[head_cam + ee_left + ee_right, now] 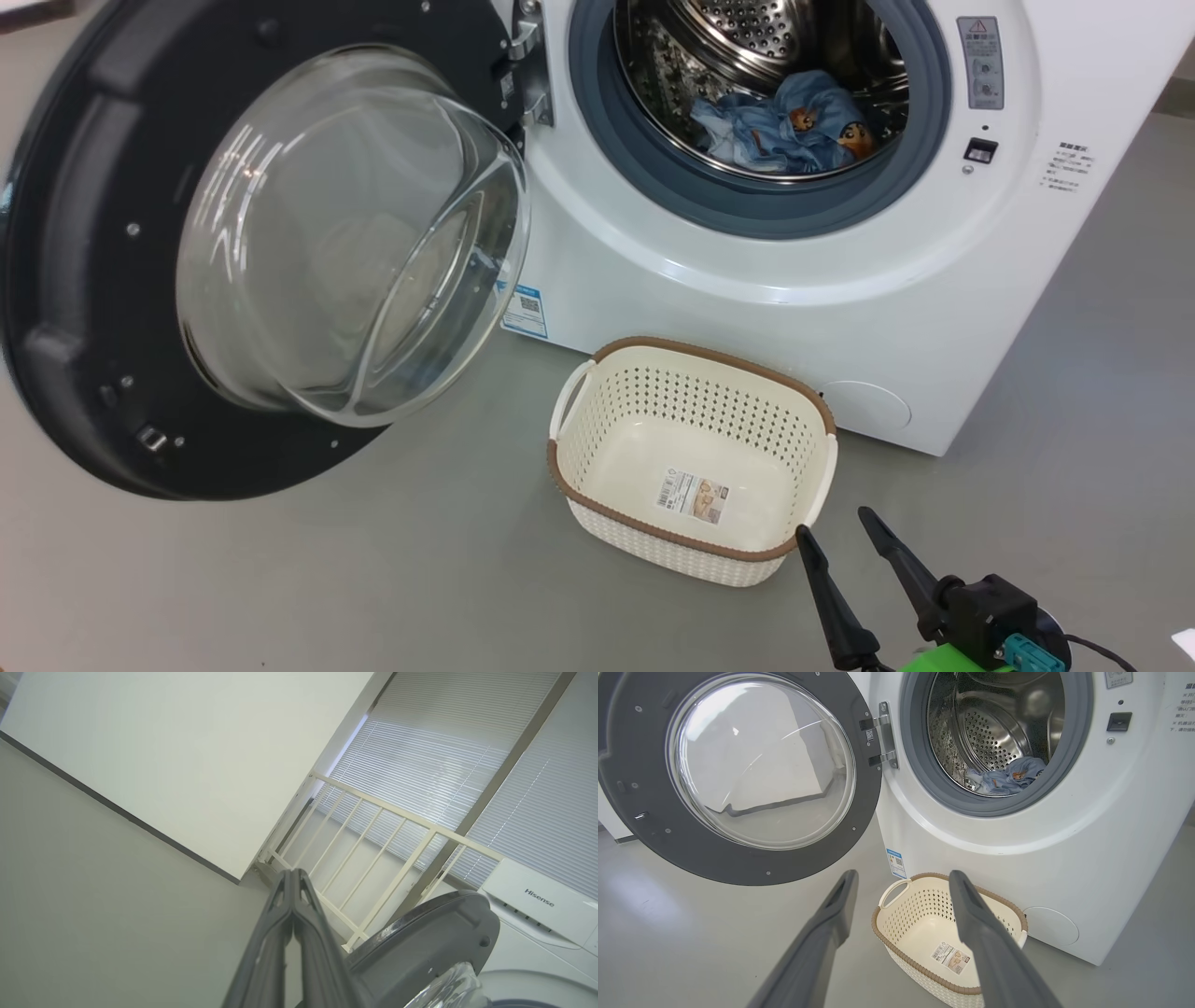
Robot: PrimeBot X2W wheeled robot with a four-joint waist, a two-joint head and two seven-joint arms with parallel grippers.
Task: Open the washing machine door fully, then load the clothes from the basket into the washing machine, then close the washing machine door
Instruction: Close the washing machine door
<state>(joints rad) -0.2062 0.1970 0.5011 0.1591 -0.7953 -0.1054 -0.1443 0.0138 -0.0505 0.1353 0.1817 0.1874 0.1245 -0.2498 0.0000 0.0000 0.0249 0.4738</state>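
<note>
Already clothes (794, 121) lay in the drum (747, 28), basket (653, 411) empty; I had only the door (84, 280) to shut; right claw (833, 521) apart, left claw (293, 873) together.

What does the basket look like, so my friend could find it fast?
Find the big white front-loading washing machine with its round black-rimmed glass door swung open. On the grey floor in front sits a small cream perforated plastic basket. Its brown woven-look rim and the paper label on its empty bottom set it apart.

Your path into the drum (747, 28) is open — the washing machine door (75, 280) stands swung wide to its left; the basket (691, 350) blocks the floor (373, 579) just below the opening.
</note>
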